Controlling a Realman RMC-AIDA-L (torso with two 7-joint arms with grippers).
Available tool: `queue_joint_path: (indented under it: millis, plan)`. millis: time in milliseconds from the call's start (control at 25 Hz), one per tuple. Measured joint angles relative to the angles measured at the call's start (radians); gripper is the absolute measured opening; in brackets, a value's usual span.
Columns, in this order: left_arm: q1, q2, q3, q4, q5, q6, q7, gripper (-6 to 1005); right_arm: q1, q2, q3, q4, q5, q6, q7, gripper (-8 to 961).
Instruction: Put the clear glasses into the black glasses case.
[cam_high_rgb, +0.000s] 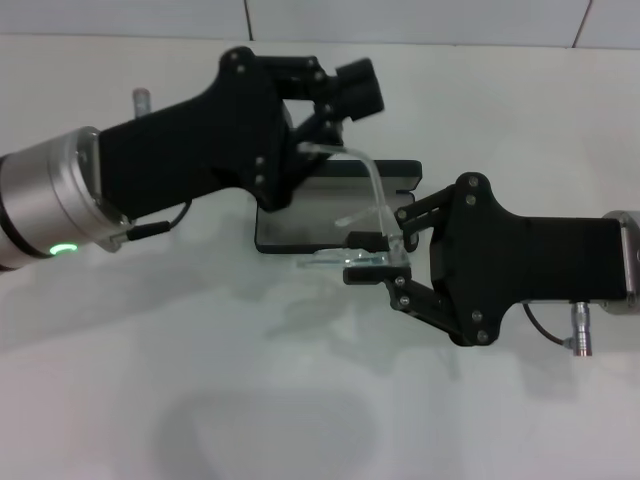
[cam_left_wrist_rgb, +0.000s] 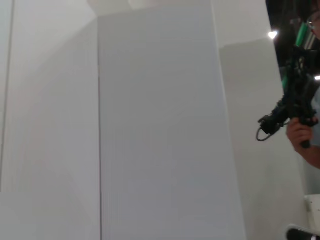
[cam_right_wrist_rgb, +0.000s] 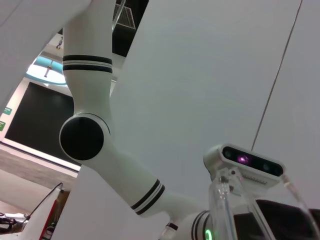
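Observation:
The clear glasses (cam_high_rgb: 377, 188) hang high above the open black glasses case (cam_high_rgb: 290, 228) at the table's middle. My right gripper (cam_high_rgb: 366, 257) comes in from the right and is shut on the glasses' near end high over the case's front right corner. One clear arm curves up and back, and its tip runs over my left gripper (cam_high_rgb: 362, 86). That gripper hovers over the case's back edge, its fingers nearly shut, and what is between them can't be made out. A piece of the clear glasses (cam_right_wrist_rgb: 220, 210) also shows in the right wrist view.
The case's black lid (cam_high_rgb: 397, 172) lies open at the back right. White table surface (cam_high_rgb: 250, 400) surrounds the case. In the left wrist view a person's hand (cam_left_wrist_rgb: 300, 134) holds a black device far off.

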Motion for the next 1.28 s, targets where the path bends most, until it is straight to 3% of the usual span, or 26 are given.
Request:
queue_joint_path:
  millis: [1280]
  plan:
    - [0.003, 0.000, 0.029, 0.003, 0.062, 0.080, 0.021, 111, 0.014, -0.003, 0.010, 0.005, 0.013, 0.008, 0.053, 117]
